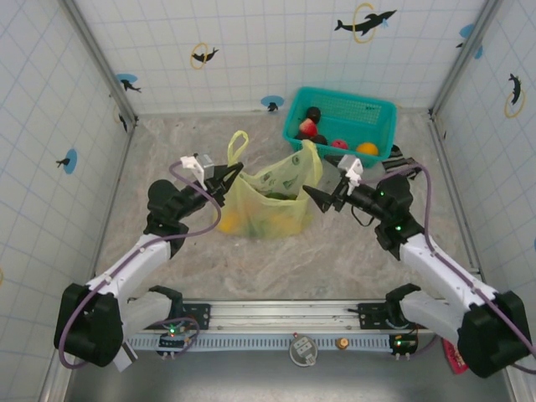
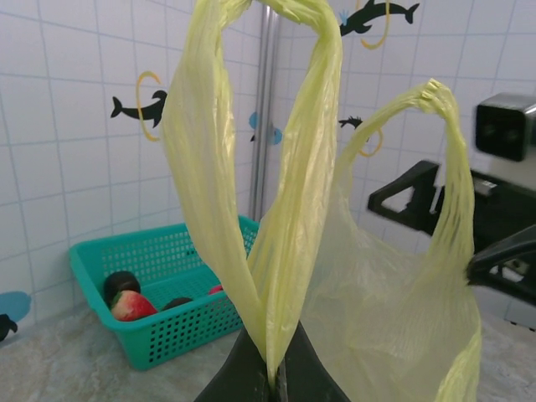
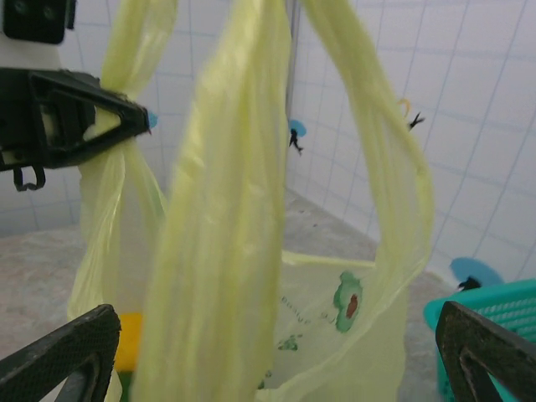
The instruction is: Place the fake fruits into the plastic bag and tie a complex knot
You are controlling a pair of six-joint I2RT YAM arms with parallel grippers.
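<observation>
Thin yellow-green plastic bag point(image 1: 270, 209) slumped mid-frame on the worktop point(image 1: 335, 255).
Overhead, yellow and green fake fruits point(image 1: 279, 198) show through it. At the left wrist, the left claw point(image 2: 276, 373) pinches one handle. The right claw point(image 3: 276, 335) gapes wide, the other handle loose between its fingers.

White links point(image 1: 134, 261), black joints point(image 1: 167, 205), purple cables point(image 1: 173, 170), black left hand point(image 1: 235, 173)

Fruits point(image 1: 233, 221) inside the plastic bag point(image 1: 289, 180) are only yellow and green smudges through its film. One handle loop point(image 2: 289, 167) runs off the top edge. The other handle point(image 3: 222, 218) is blurred close up. Beside the bag, the teal basket point(image 3: 511, 301) is cropped.
</observation>
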